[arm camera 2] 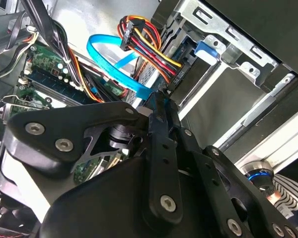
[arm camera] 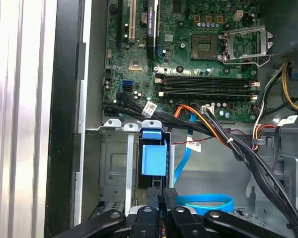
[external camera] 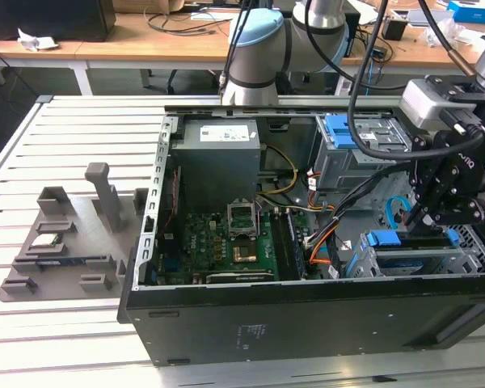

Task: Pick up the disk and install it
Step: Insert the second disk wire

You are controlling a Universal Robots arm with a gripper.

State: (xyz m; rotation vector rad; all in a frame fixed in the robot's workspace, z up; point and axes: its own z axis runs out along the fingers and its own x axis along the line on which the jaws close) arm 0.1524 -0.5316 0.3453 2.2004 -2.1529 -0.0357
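Gripper fingers sat closed on the edge of the blue-framed disk, which stood seated in the metal drive bay of the open computer case. Motherboard, power supply and cable bundle also sat inside.

Even, soft indoor light in the exterior view; no hard shadows on the slatted table. The computer case interior sits darker. In the second wrist view the near black gripper is sharp, with pale glare on the metal bracket. The first wrist view is sharp on the circuit board.
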